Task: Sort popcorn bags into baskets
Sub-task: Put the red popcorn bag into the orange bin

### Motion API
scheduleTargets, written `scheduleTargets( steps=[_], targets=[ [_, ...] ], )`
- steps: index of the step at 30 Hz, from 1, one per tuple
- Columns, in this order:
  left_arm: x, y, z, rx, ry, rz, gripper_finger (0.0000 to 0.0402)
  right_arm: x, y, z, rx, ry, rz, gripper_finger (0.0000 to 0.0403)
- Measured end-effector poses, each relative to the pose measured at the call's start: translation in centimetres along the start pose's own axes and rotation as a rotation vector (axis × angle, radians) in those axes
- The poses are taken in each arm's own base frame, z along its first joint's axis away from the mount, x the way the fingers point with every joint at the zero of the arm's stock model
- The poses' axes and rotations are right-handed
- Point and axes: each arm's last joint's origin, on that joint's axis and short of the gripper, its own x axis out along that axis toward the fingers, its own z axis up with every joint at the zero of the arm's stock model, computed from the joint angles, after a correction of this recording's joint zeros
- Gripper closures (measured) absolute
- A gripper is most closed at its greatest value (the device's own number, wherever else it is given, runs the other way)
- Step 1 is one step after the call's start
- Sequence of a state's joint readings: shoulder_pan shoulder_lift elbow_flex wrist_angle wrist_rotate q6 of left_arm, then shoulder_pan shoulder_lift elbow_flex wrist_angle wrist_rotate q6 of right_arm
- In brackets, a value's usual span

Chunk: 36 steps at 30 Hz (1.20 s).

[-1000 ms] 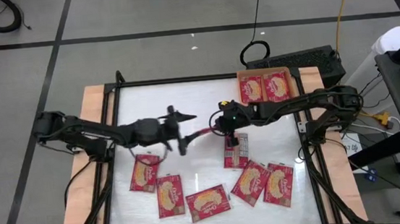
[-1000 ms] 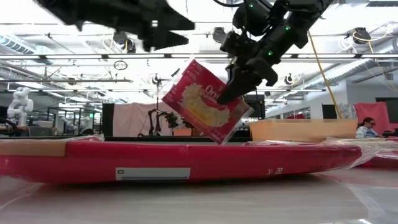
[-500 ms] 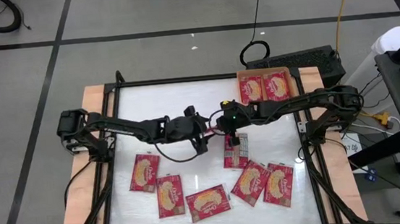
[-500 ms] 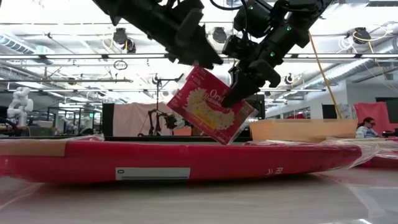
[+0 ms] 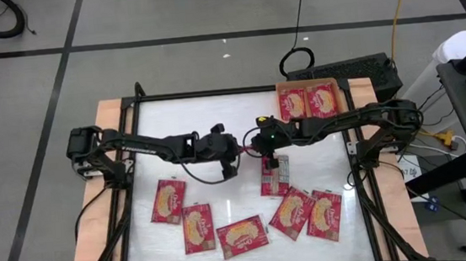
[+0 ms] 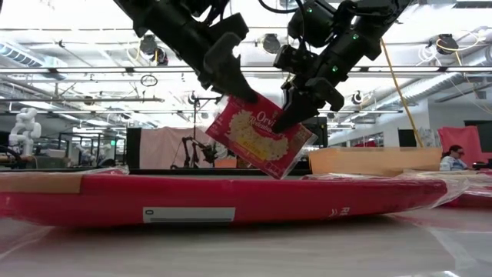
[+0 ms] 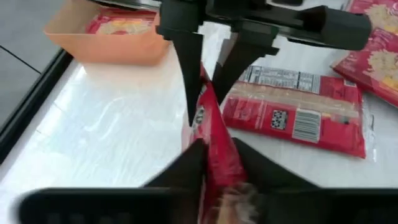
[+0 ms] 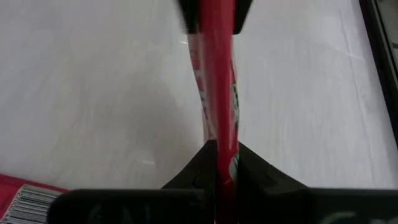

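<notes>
One red popcorn bag [image 5: 248, 150] hangs tilted above the table's middle, held from both ends. My right gripper [image 5: 260, 145] is shut on its right end, and my left gripper [image 5: 234, 154] is shut on its left end. In the low view the bag [image 6: 257, 137] shows its popcorn picture, with the left gripper [image 6: 237, 91] on its upper corner and the right gripper [image 6: 298, 111] on its right edge. The left wrist view shows the bag [image 7: 210, 127] edge-on between both pairs of fingers. The orange basket [image 5: 307, 83] at the back right holds two bags.
Several popcorn bags lie flat across the table's front half, from one at the left [image 5: 171, 201] to one at the right [image 5: 325, 215]. One bag [image 5: 274, 176] lies grey-white side up under the grippers. A black box [image 5: 355, 71] sits behind the basket.
My left arm reached in from the left and its open gripper closed on the hanging bag's left end. The right gripper kept its hold and stayed put.
</notes>
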State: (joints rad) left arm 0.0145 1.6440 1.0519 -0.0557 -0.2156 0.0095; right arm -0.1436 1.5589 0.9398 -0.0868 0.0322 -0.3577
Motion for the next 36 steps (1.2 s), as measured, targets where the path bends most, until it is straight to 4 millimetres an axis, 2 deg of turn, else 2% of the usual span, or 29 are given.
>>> scheduleTargets(
  steps=[2, 5, 8, 11, 15, 20, 24, 31, 34, 36],
  targets=[
    [0.0, 0.1, 0.0, 0.003, 0.005, 0.005, 0.0379, 0.0, 0.0, 0.0, 0.020, 0.000, -0.006, 0.0383],
    [-0.1, 0.5, -0.3, -0.012, 0.045, 0.037, 0.0380, 0.0, -0.1, 0.2, 0.052, 0.002, -0.057, 0.0375],
    [-1.2, 1.6, -1.0, -0.060, 0.150, 0.072, 0.0378, -0.5, -0.3, 0.4, 0.083, 0.002, -0.139, 0.0353],
    [-3.3, 3.0, -1.3, -0.111, 0.212, 0.104, 0.0389, -1.3, -0.5, 0.5, 0.117, 0.026, -0.234, 0.0320],
    [-7.1, 4.5, -1.3, -0.163, 0.149, 0.146, 0.0384, -2.4, -0.7, 0.9, 0.149, -0.012, -0.253, 0.0281],
    [-11.9, 5.8, -2.0, -0.219, -0.113, 0.224, 0.0385, -2.5, -0.6, 1.0, 0.254, -0.124, -0.211, 0.0257],
    [-13.9, 6.1, -3.5, -0.252, -0.443, 0.233, 0.0389, -2.0, -0.3, 0.6, 0.319, -0.340, -0.211, 0.0255],
    [-13.8, 5.9, -7.7, -0.301, -0.900, 0.133, 0.0383, -3.1, -0.1, 1.4, 0.375, -0.807, -0.246, 0.0258],
    [-13.3, 5.7, -8.6, -0.298, -0.987, 0.071, 0.0389, -3.0, -0.4, 2.2, 0.376, -0.923, -0.207, 0.0253],
    [-13.0, 5.5, -8.5, -0.287, -1.019, 0.041, 0.0389, -2.6, -0.7, 3.0, 0.381, -0.953, -0.135, 0.0243]
  ],
)
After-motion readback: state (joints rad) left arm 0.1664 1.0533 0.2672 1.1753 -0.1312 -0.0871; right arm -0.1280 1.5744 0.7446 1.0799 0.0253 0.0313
